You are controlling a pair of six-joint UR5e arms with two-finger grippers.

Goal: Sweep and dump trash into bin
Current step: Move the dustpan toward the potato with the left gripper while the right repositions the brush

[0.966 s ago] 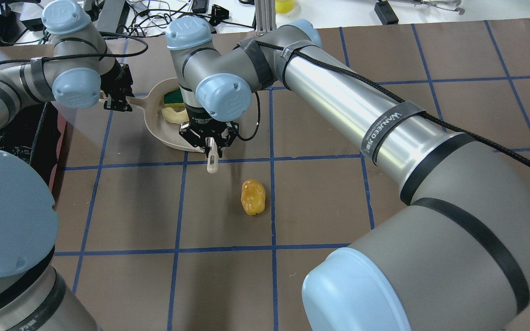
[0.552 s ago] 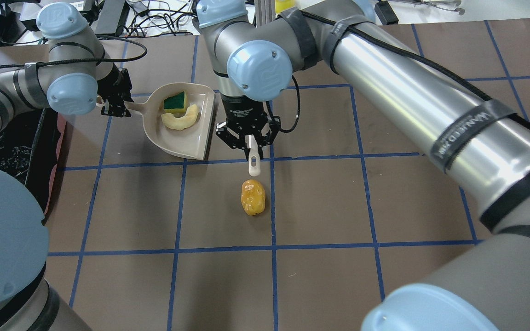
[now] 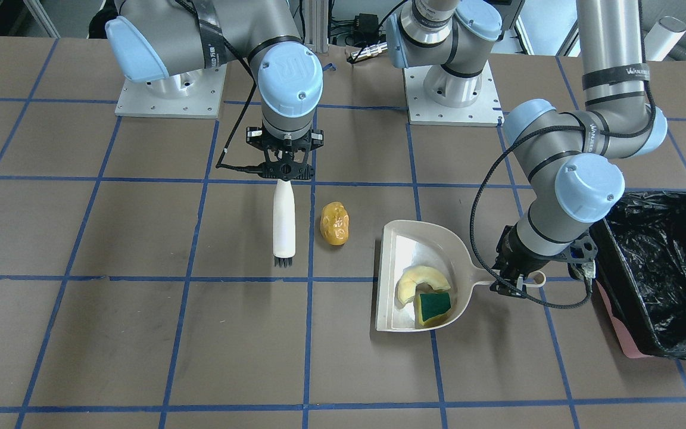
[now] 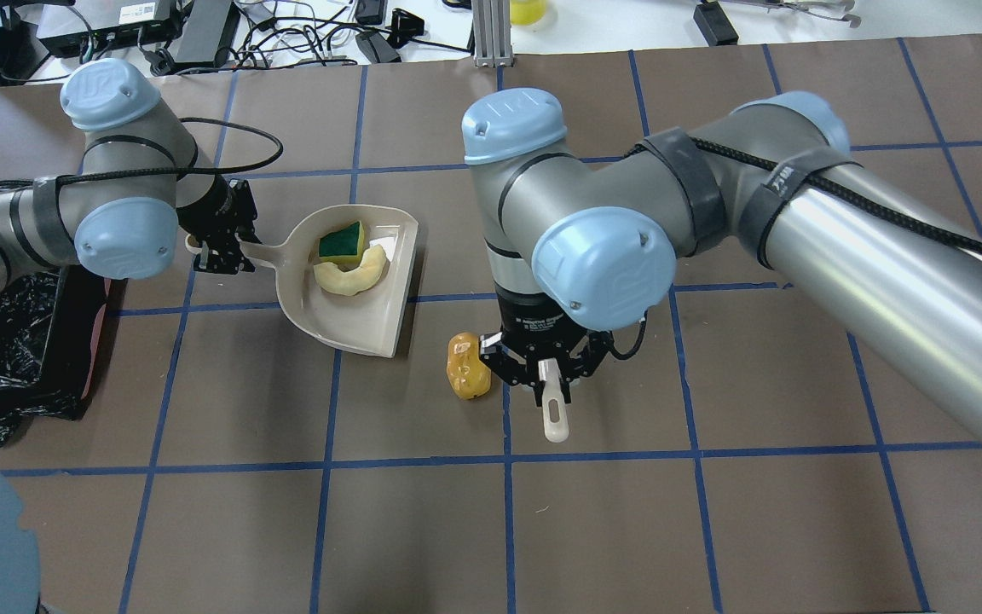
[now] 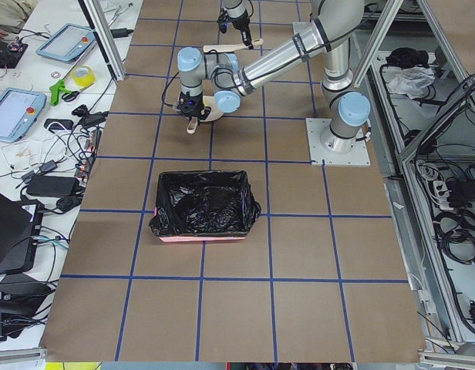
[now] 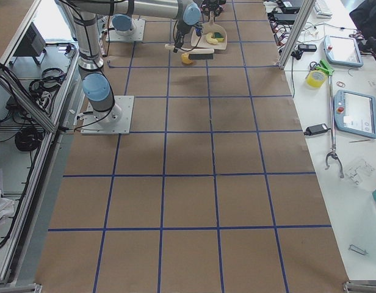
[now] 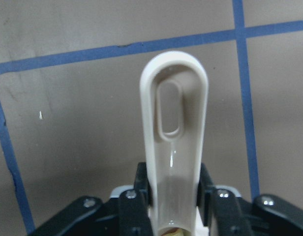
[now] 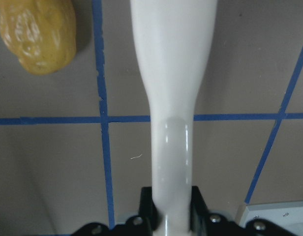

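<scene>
Right fingers grip the brush, bristles hidden overhead, shown front-facing.

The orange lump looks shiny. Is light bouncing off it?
Yes: front-facing view, white glints dot the orange lump; right wrist view, the brush handle carries a bright streak; left wrist view, so does the dustpan handle.

The brown blue-gridded table carries the orange-yellow lumpy piece, the beige dustpan and the bin.
</scene>
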